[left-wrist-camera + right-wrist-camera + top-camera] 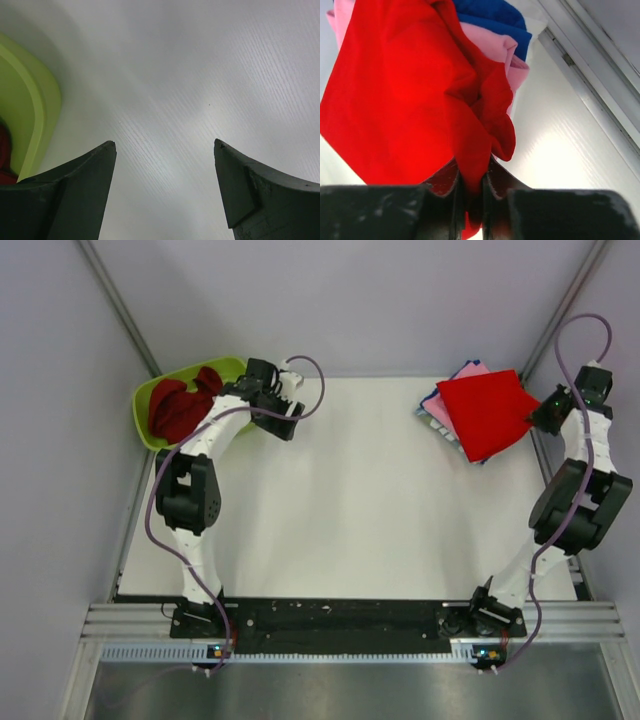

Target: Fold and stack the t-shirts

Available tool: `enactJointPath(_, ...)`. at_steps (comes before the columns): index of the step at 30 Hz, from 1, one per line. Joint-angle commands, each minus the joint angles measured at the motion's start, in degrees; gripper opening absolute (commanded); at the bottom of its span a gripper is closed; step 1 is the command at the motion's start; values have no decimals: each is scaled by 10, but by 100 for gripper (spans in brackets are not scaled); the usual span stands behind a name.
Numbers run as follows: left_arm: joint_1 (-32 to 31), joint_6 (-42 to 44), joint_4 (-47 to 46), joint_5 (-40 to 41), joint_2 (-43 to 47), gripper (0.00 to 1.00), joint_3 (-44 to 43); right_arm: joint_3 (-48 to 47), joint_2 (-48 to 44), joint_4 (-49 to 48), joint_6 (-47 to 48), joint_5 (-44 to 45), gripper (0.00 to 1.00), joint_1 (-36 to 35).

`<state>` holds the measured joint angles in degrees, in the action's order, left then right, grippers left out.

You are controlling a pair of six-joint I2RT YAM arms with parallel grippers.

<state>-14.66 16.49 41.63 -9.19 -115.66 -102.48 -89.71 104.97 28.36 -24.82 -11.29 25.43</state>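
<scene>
A folded bright red t-shirt lies on top of a pink t-shirt and a blue t-shirt at the far right of the table. My right gripper is shut on the red shirt's right edge; the wrist view shows the red cloth pinched between the fingers, with pink and blue beneath. A darker red t-shirt lies crumpled in the tub. My left gripper is open and empty over bare table beside the tub.
The lime-green tub stands at the far left corner; its rim shows in the left wrist view. A metal rail runs along the table's right edge, close to the stack. White walls enclose the table.
</scene>
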Motion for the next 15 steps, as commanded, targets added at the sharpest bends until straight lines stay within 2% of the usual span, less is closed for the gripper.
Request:
enactJointPath(1,0,5,-1,-10,0,83,-31,2,-22,-23,7,23,23,12)
enactJointPath(3,0,5,3,-13,-4,83,-36,-1,-15,-22,9,35,38,13)
enactJointPath(5,0,9,7,-13,-4,83,-40,-9,-12,-21,17,60,46,15)
enactJointPath(9,0,24,10,0,3,83,-33,-43,-17,-10,31,110,56,24)
enactJointPath(11,0,29,10,6,5,83,-32,-56,-31,-11,34,133,65,17)
enactJointPath(15,0,36,11,11,10,84,-32,-86,-52,-13,117,226,69,-62)
